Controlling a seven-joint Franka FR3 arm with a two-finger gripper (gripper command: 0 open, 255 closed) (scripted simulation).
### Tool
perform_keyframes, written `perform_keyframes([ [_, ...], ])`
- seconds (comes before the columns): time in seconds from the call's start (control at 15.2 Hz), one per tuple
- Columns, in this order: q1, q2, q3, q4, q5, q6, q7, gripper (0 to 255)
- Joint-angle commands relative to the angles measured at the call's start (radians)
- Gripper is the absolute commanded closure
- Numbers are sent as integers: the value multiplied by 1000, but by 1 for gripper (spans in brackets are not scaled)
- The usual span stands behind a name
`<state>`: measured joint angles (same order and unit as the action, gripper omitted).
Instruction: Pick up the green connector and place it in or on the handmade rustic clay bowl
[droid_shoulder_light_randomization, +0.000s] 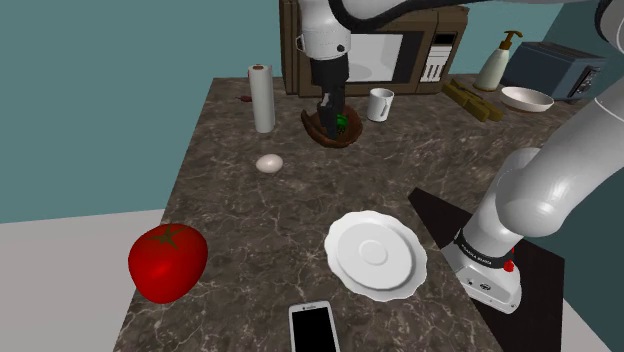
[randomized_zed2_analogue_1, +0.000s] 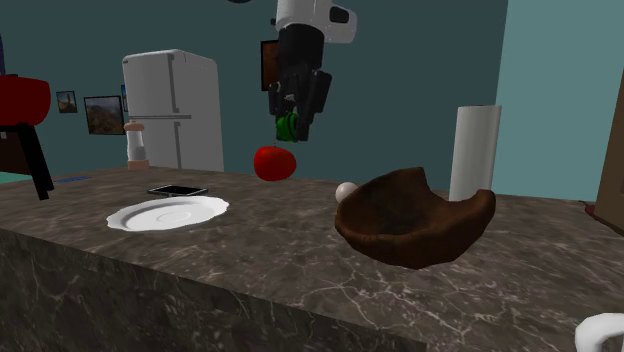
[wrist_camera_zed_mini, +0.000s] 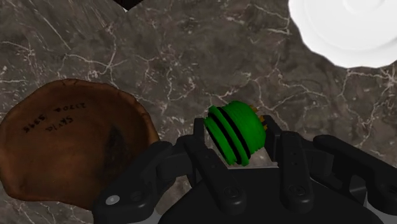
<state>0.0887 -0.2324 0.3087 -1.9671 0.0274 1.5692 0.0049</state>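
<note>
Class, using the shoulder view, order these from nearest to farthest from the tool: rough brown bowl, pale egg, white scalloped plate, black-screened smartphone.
1. Rough brown bowl, close below the tool.
2. Pale egg, mid-counter.
3. White scalloped plate, near the stand.
4. Black-screened smartphone, at the counter's front edge.

Shoulder camera: high beside the stand (droid_shoulder_light_randomization: 436, 212), facing down across the countertop (droid_shoulder_light_randomization: 250, 220). Second exterior camera: low, close to the brown bowl (randomized_zed2_analogue_1: 415, 226), facing back from the opposite side. Wrist camera: close overhead; all three share the bowl and the white plate (droid_shoulder_light_randomization: 375, 254).
</note>
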Motion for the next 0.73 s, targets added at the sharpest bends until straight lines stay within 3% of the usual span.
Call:
perform_keyframes([
  [0.0,-1,1,-2,31,-1,-30,-2,255],
  [0.33,-3,7,-3,91,-3,-84,-2,255],
  [0.66,-51,70,-63,146,-49,-76,-104,255],
])
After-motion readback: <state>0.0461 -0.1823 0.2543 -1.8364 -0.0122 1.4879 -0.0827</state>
